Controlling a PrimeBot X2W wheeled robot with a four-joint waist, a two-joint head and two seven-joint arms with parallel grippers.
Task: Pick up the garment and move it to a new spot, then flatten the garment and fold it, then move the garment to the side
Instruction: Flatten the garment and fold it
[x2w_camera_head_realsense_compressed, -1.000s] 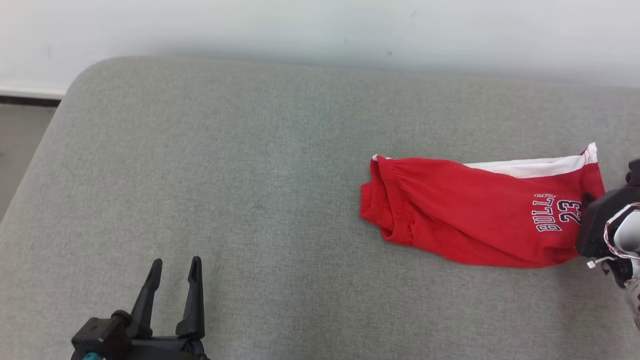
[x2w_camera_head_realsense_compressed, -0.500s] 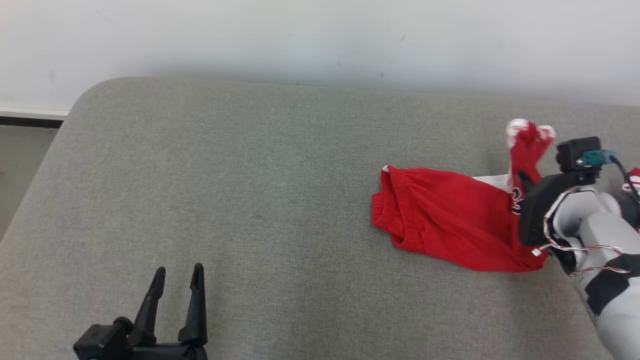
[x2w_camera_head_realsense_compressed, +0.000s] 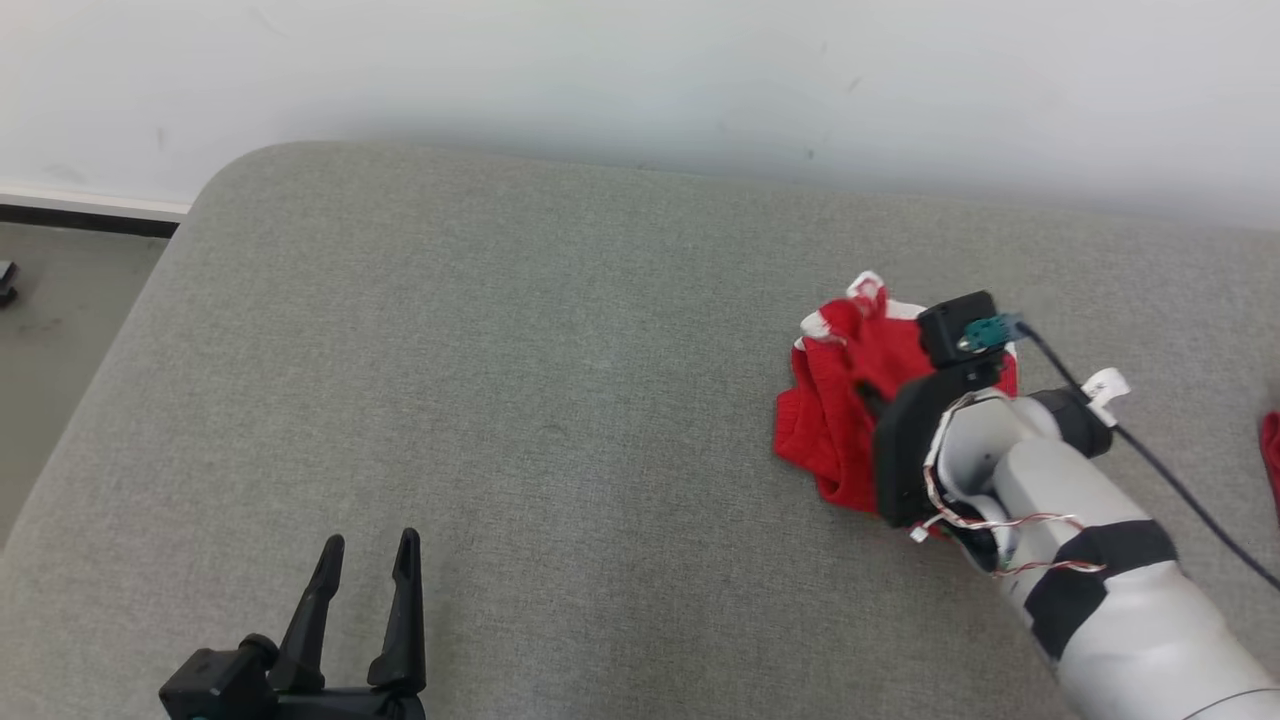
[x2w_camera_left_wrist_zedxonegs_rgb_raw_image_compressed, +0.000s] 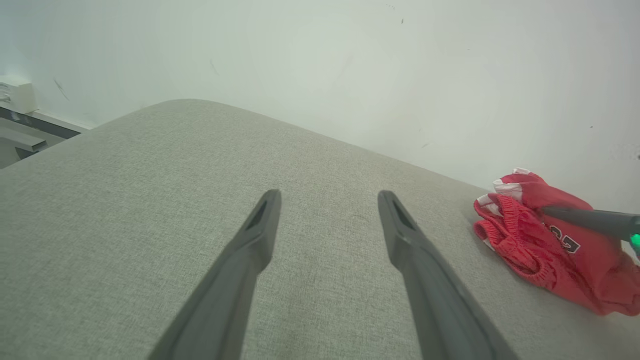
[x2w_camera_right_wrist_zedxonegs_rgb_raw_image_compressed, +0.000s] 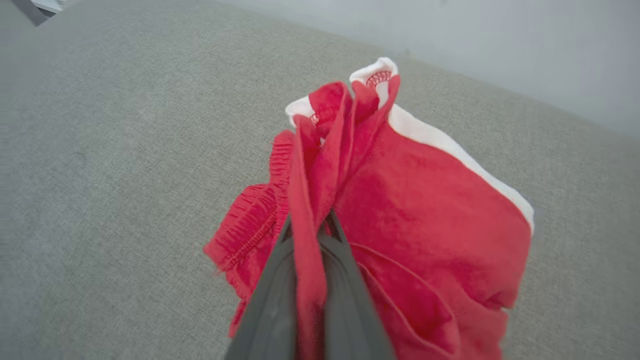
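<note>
Nearest me, at the lower left of the head view, my left fingers (x2w_camera_head_realsense_compressed: 403, 570) stand apart over the bare grey cushion (x2w_camera_head_realsense_compressed: 560, 400), touching nothing. The left wrist view shows those left fingers (x2w_camera_left_wrist_zedxonegs_rgb_raw_image_compressed: 256, 235) spread wide, with only the woven surface between them. Farther out on the right, my pale right forearm (x2w_camera_head_realsense_compressed: 1060, 480) reaches in over the cushion. My right fingers (x2w_camera_right_wrist_zedxonegs_rgb_raw_image_compressed: 280, 285) are clamped together on a fold of the red garment (x2w_camera_right_wrist_zedxonegs_rgb_raw_image_compressed: 425, 200), with a strip of cloth pinched between them. The garment (x2w_camera_head_realsense_compressed: 830, 420) is bunched into a heap on the right half of the cushion, its gathered waistband crumpled toward my left and white trim showing along its far edge. Beyond it the cushion's rounded far edge meets a pale wall (x2w_camera_head_realsense_compressed: 600, 70).
</note>
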